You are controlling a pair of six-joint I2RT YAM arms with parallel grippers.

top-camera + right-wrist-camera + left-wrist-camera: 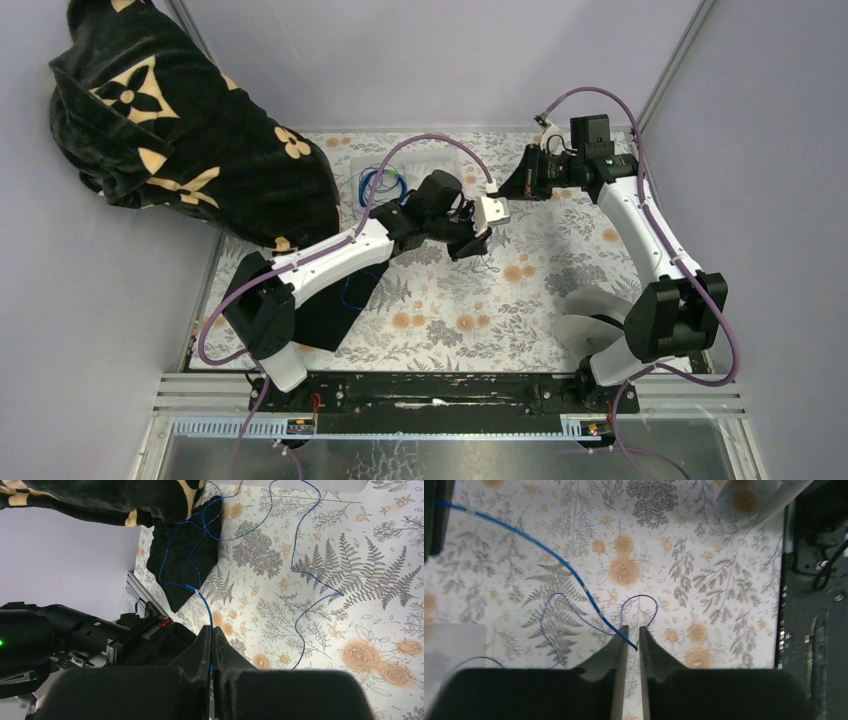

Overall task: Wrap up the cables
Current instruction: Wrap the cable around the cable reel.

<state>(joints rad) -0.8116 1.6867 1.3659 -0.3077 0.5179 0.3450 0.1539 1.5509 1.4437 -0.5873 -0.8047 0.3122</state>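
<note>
Left gripper (pixel 634 629) fingers stand narrowly apart at lower centre; 1 blue cable (pixel 574 574) end lies between their tips. Right gripper (pixel 211 630) is clamped shut on blue cable (pixel 206 605) rising toward black cloth (pixel 187 550).

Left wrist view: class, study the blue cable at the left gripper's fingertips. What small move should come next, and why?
Probably close the left gripper fully. The blue cable runs down into the gap between its fingertips, yet the jaws stand slightly apart, so the thin strand looks not yet pinched.
</note>
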